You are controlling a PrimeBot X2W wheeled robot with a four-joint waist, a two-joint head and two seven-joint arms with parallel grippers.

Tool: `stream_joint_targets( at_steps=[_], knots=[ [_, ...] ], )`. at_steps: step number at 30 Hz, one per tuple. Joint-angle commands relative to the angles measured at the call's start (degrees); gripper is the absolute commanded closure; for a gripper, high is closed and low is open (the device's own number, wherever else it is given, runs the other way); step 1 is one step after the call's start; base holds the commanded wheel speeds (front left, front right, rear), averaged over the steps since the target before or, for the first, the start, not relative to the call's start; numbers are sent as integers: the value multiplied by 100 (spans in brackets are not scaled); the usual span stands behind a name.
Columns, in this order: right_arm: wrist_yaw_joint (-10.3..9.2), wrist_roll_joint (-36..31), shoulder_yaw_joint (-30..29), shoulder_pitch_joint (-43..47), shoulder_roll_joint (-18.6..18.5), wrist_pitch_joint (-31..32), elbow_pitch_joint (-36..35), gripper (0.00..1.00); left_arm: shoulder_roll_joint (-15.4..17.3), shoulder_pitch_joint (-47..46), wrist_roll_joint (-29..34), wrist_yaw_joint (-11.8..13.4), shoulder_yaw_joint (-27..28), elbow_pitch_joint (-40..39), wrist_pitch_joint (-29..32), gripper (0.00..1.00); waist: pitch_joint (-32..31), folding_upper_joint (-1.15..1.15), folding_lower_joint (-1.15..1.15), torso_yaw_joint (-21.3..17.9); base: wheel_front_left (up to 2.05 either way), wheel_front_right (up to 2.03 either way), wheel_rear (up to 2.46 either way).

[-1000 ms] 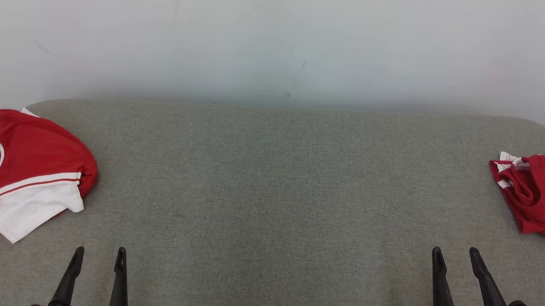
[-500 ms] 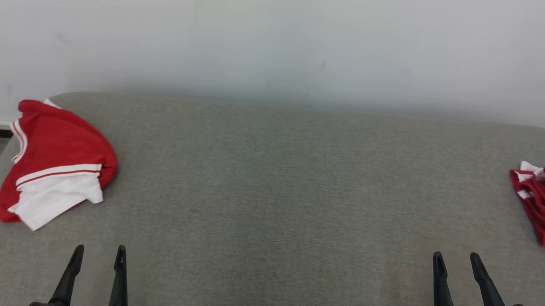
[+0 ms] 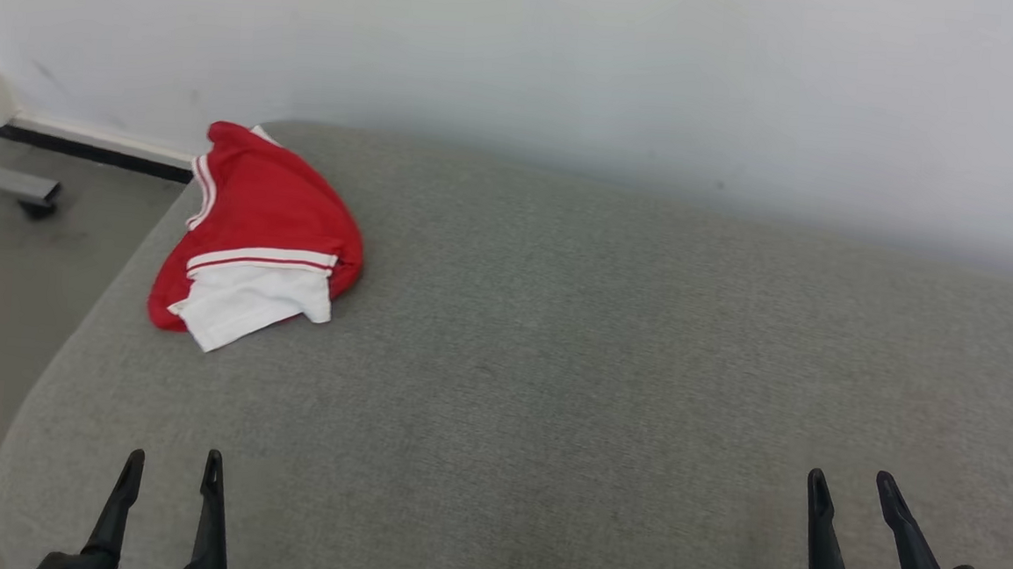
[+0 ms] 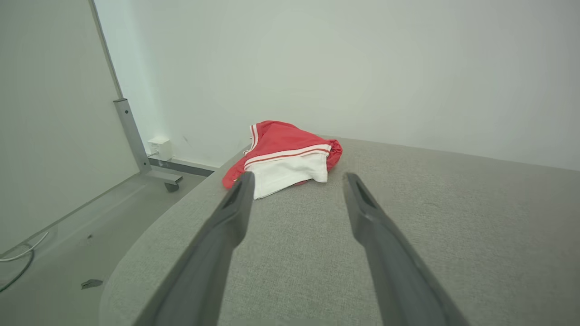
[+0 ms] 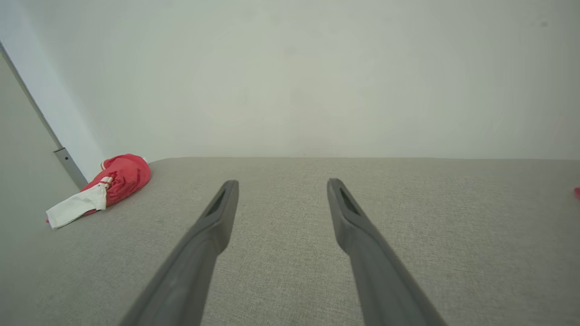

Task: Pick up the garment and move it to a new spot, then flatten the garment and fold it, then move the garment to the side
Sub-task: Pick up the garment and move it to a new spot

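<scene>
The red-and-white garment (image 3: 259, 239) is lying bunched on the grey bench (image 3: 598, 369) in the frame's upper left — the left gripper (image 3: 176, 456) and right gripper (image 3: 850, 475) are hovering at the bottom corners, fingers apart.

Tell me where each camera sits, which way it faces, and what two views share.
Head view: on the head, looking forward and down over the grey cushion toward the wall; left gripper and right gripper at its bottom corners.
Left wrist view: low over the cushion, aimed along the left gripper's fingers at the red-and-white garment.
Right wrist view: low over the cushion, facing the wall; right gripper's fingers rise centre.
Shared: both wrist views show the garment at the cushion's edge.
</scene>
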Motion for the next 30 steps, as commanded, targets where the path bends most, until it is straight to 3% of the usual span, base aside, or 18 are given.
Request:
stream_joint_targets(
  at_steps=[1,9,13,24,30],
  knots=[
    [-14,-2,0,-58,-21,-9,12,0,32,12,-22,29,33,13,-3,0,107,0,0,641,0,0,0],
    [-14,-13,39,-67,-30,15,35,0,33,71,-55,82,100,-8,-3,0,137,0,0,1185,0,0,0],
    [-15,-8,147,-195,-64,54,61,0,26,139,-98,143,194,-95,-3,0,208,0,0,1248,0,0,0],
    [-14,13,170,-219,-91,5,142,0,11,39,-133,145,219,-41,-3,0,217,0,0,1217,0,0,0],
    [-14,-34,55,-353,-202,63,-30,0,159,-673,-184,0,157,216,-3,0,533,0,0,841,0,0,0]
  ],
)
